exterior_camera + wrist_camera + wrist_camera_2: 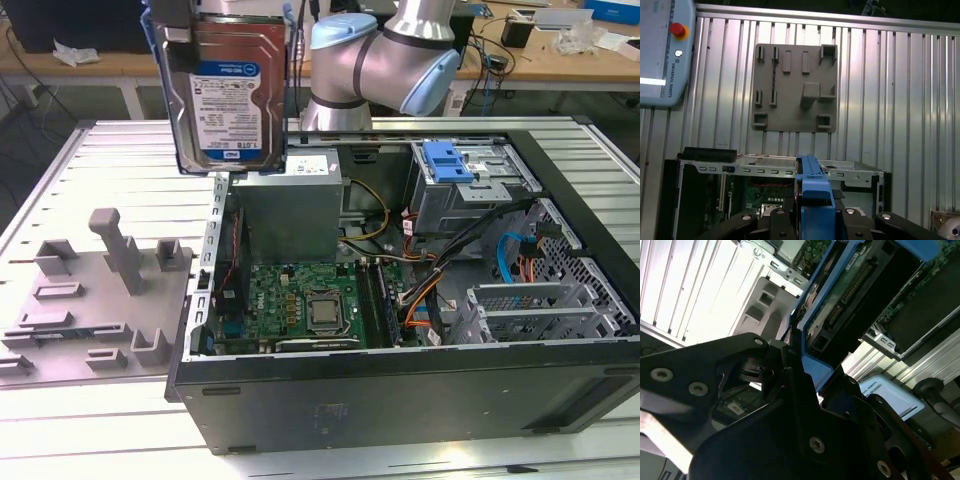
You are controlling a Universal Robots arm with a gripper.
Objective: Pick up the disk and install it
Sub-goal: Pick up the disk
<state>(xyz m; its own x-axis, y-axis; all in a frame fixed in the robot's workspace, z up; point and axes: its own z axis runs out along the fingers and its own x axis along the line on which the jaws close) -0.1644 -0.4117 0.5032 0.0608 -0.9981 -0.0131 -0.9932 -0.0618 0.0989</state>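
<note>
The hand (pixel 815 216) pinches the disk (pixel 232 95) by its blue frame, upright above the open computer case (pixel 400 390) at the exterior view's left. Carrying it well likely needs a firm, square grip, clear of the cables (pixel 440 270). Counted: 1 disk, 1 case, 1 gray plate (pixel 90 300) on the tabletop (pixel 100 420).

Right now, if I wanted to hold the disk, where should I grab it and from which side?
Probably by the blue carrier frame at its top end, coming from above. The disk hangs upright over the open computer case, and the gripper is shut on it there, leaving most of the labelled face uncovered.
</note>
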